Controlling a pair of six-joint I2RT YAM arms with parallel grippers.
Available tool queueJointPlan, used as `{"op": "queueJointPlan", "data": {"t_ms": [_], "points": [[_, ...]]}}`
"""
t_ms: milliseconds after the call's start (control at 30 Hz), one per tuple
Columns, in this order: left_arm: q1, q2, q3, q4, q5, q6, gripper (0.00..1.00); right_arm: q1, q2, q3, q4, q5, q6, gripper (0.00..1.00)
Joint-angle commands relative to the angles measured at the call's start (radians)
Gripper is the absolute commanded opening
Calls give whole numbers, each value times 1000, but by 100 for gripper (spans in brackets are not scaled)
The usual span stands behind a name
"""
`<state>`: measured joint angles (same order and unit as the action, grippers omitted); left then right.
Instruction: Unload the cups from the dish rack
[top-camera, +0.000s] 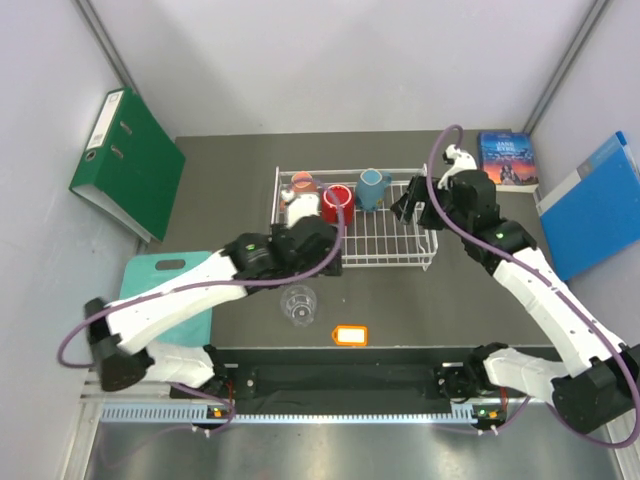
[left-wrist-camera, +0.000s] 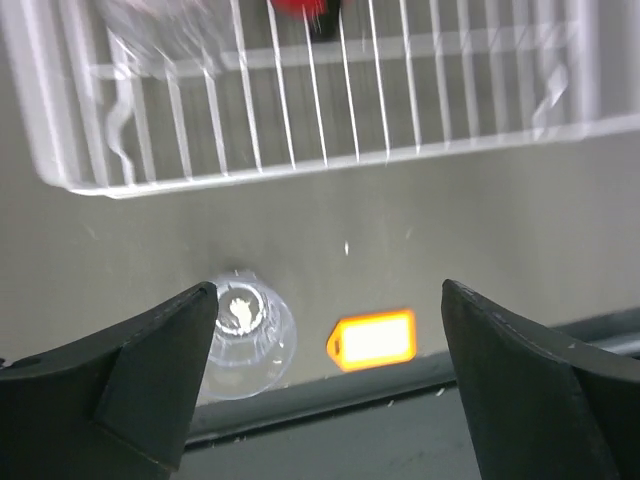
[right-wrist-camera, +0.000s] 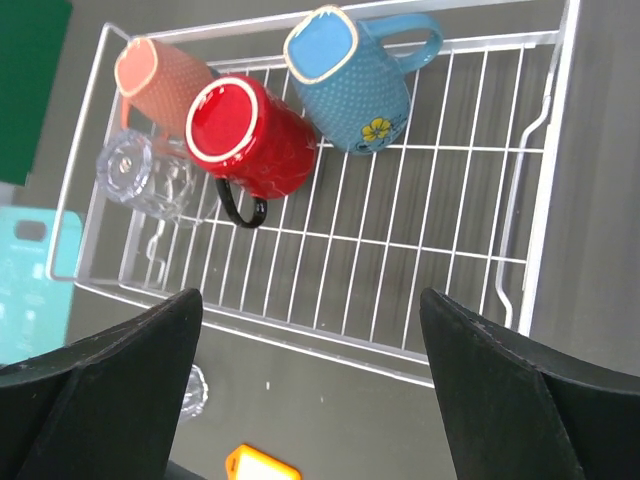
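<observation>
The white wire dish rack (top-camera: 390, 240) holds a salmon-pink mug (right-wrist-camera: 155, 85), a red mug (right-wrist-camera: 245, 135) and a light blue mug (right-wrist-camera: 350, 85) lying along its far side, plus a clear glass tumbler (right-wrist-camera: 140, 175) at its left end. A second clear tumbler (top-camera: 299, 304) stands on the table in front of the rack and shows in the left wrist view (left-wrist-camera: 243, 335). My left gripper (left-wrist-camera: 328, 290) is open and empty, above the table by the rack's near edge (top-camera: 322, 262). My right gripper (right-wrist-camera: 312, 297) is open and empty, above the rack's right end (top-camera: 408, 208).
An orange tag (top-camera: 351, 335) lies on the table near the front edge, right of the tumbler. A teal cutting board (top-camera: 165, 290) lies at left, a green binder (top-camera: 125, 160) at far left. A book (top-camera: 507, 160) and a blue folder (top-camera: 595, 205) lie at right.
</observation>
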<state>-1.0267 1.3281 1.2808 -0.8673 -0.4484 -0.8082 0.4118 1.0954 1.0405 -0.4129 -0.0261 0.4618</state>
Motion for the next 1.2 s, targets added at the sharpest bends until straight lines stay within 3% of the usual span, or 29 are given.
{"op": "queueJointPlan", "data": {"t_ms": [0,67,267,433,600,1167], "points": [[2,-190,-44,39,-217,-40,99,100,72,53,26,23,-57,89],[29,-236,-51,-4,-314,-112,99,190,119,107,13,87,-77,89],[157,-202,20,-186,-369,-183,99,363,334,300,-12,160,-112,90],[172,-253,-11,-214,-394,-239,99,409,483,459,-7,152,-144,92],[182,-305,-60,-237,-394,-289,99,432,621,573,-18,152,-193,100],[188,-348,-118,-328,-380,-379,99,461,911,823,-64,158,-236,100]]}}
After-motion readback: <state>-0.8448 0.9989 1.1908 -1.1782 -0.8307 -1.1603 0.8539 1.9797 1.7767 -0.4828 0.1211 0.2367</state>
